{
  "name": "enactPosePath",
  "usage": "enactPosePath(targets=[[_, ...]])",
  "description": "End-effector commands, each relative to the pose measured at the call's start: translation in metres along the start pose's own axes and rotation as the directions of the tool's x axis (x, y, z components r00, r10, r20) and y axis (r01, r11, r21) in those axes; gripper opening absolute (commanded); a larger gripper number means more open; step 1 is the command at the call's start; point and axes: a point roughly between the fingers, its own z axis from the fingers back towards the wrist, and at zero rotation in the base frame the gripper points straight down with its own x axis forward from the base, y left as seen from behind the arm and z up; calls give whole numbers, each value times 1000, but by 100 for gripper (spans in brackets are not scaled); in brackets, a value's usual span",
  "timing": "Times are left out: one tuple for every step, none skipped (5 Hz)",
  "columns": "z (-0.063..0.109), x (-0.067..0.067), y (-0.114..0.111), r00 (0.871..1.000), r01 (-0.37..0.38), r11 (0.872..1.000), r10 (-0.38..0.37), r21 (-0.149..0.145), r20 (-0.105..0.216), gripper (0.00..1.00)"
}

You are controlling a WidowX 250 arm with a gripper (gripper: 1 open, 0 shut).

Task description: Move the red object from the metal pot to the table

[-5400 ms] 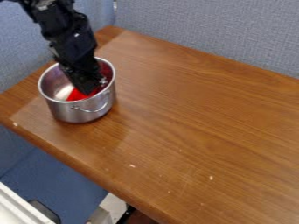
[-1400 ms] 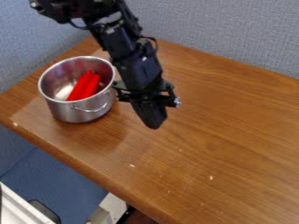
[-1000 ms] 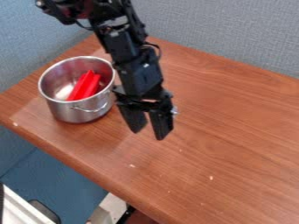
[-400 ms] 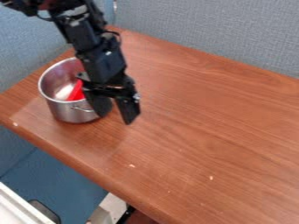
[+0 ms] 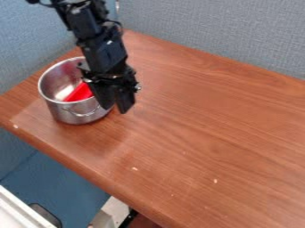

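One red block [image 5: 78, 91] lies inside your steel pot [image 5: 71, 100] toward the table's [image 5: 202, 116] left corner, just left of the empty, parted-jaw gripper [image 5: 121, 101].

Backdrop: grey-blue textured fabric wall panel [image 5: 226, 36] behind. Blue floor [image 5: 48, 183] lower left. White object [image 5: 14, 214] at bottom-left corner, unclear what.

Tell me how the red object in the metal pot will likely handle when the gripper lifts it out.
The red object looks flat, smooth and block-like, so probably stiff, though its plain faces may slip between fingers. It seems to lean against the wall of the metal pot, so it may scrape the rim or nudge the small pot. The gripper hangs at the pot's rim, jaws apart.
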Motion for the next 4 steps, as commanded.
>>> enactPosePath(targets=[[27,18,-10,996,38,996,-44,80,78,100],[36,25,-7,993,-16,994,3,110,117,100],[44,24,-1,989,-66,988,46,141,143,100],[46,25,1,983,-96,977,63,191,171,100]])
